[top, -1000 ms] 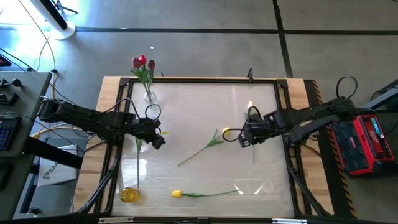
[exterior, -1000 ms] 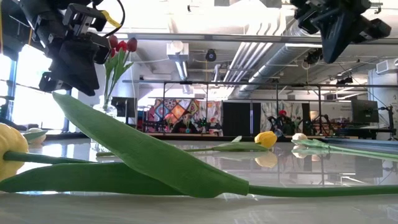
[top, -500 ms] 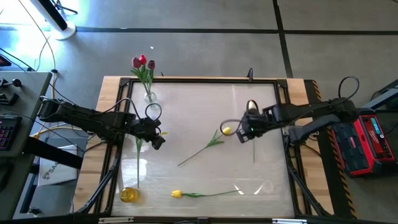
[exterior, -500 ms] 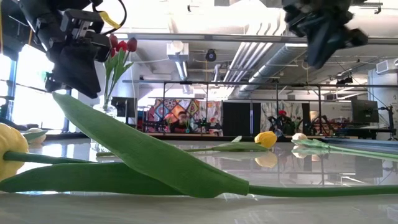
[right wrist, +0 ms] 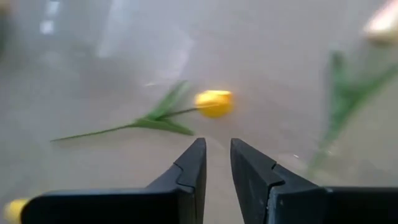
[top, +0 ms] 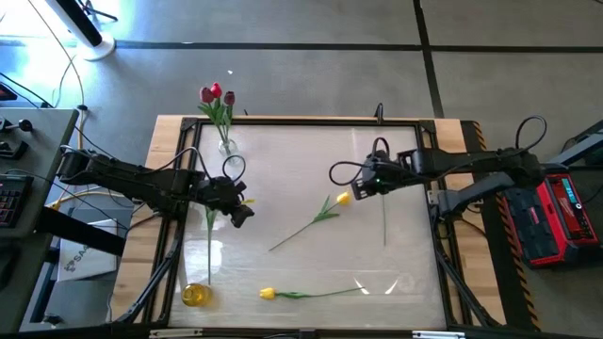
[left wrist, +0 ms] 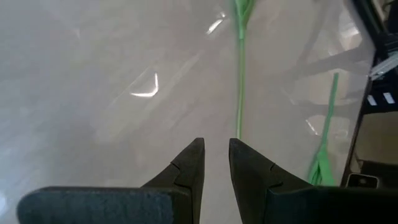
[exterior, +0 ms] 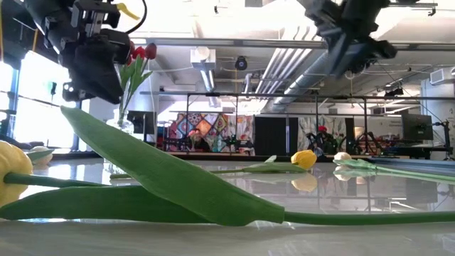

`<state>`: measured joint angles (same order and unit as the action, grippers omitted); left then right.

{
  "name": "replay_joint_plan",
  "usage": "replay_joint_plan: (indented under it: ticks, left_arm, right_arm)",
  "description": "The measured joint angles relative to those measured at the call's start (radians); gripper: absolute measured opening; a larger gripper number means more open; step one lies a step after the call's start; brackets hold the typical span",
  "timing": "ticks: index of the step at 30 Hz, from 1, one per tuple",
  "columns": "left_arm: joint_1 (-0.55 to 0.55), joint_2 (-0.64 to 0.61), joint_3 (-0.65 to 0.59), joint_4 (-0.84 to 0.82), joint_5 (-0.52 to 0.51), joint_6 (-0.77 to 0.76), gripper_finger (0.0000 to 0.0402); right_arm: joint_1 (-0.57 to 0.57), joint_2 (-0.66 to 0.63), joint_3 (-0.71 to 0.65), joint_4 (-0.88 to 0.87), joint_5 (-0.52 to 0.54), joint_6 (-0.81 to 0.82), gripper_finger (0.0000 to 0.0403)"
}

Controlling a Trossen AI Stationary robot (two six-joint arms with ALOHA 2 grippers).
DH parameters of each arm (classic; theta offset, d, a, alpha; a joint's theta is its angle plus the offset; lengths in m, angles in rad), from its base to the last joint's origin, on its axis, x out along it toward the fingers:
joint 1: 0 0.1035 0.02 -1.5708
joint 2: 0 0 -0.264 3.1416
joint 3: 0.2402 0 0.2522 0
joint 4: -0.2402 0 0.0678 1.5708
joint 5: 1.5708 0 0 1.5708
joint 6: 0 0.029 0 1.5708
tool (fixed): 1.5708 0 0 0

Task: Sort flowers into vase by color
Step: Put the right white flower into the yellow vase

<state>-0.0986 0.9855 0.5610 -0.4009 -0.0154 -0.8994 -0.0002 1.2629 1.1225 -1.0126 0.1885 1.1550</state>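
High view: yellow tulip point(top: 343, 199) flat at table centre, stem trailing toward 8 o'clock. Just off its 2 o'clock, right gripper point(top: 363, 185) hovering, fingers slightly parted, empty. Toward 9 o'clock, left gripper point(top: 241, 213), fingers narrowly apart, empty, by a green stem point(top: 208, 247).

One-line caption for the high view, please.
Right gripper hovers empty by a yellow tulip mid-table; left gripper waits near the vase of red tulips.
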Motion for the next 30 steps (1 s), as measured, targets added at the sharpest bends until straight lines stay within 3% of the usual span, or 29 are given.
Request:
replay_joint_plan:
  ticks: [8,14,21,26,30]
  left_arm:
    - [0.000,0.000,0.000,0.007,0.000,0.056,0.0060]
    - [-0.001,0.000,0.000,0.005,0.008,0.024,0.0060]
    - [-0.001,0.000,0.000,0.005,-0.024,-0.063,0.0060]
    - [0.000,0.000,0.000,0.005,-0.030,-0.079,0.0060]
    - [0.000,0.000,0.000,0.005,-0.045,-0.098,0.0060]
  right_arm:
    - [0.000,0.000,0.000,-0.253,0.015,0.129,0.0063]
    - [-0.008,0.000,0.000,-0.218,0.017,0.108,0.0063]
    - [-0.033,0.001,0.000,-0.019,-0.005,0.049,0.0063]
    - [-0.035,0.004,0.000,-0.114,0.093,0.053,0.0063]
    - [-0.068,0.031,0.000,-0.176,0.087,0.052,0.0068]
